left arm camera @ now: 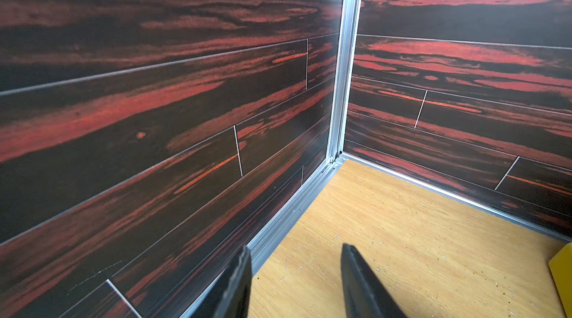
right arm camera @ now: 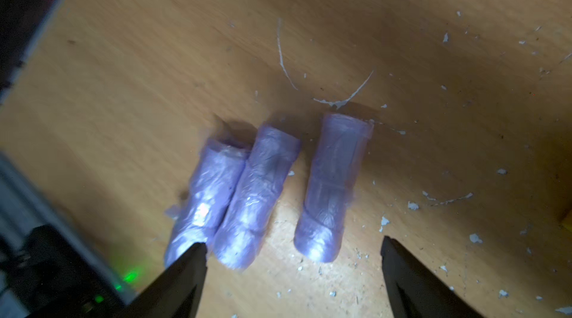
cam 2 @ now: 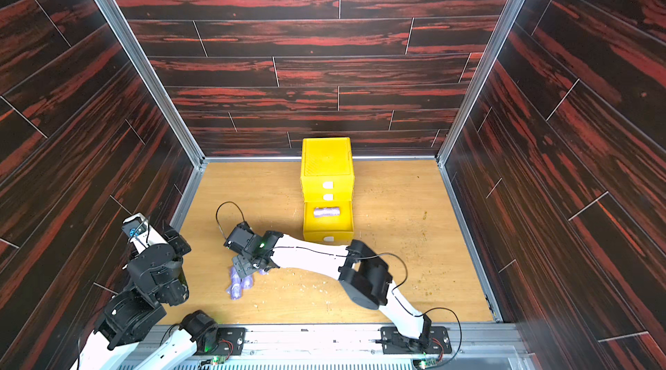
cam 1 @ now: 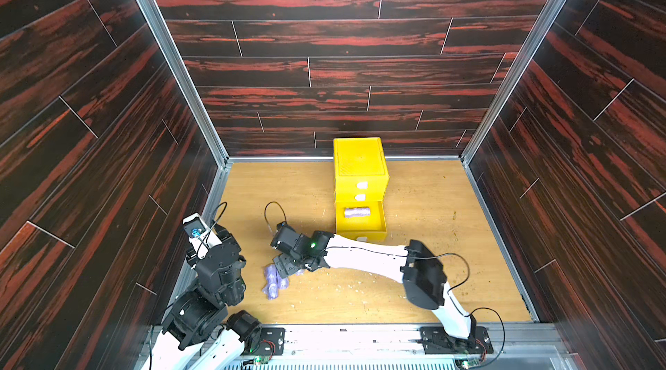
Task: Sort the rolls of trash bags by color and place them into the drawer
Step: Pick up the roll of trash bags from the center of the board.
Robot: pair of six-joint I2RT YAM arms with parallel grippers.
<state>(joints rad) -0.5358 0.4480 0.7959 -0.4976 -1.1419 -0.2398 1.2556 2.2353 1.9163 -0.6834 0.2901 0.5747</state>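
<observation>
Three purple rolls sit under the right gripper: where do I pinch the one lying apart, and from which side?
Pinch the lone roll mid-length across its round sides, straight down from above: it lies flat, and the gap beside the touching pair likely admits a finger. The right gripper is open.

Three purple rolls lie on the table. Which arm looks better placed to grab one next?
The right. The right gripper hangs open just over the purple rolls, which fill its wrist view. The left gripper faces the wall corner, with no roll in sight.
</observation>
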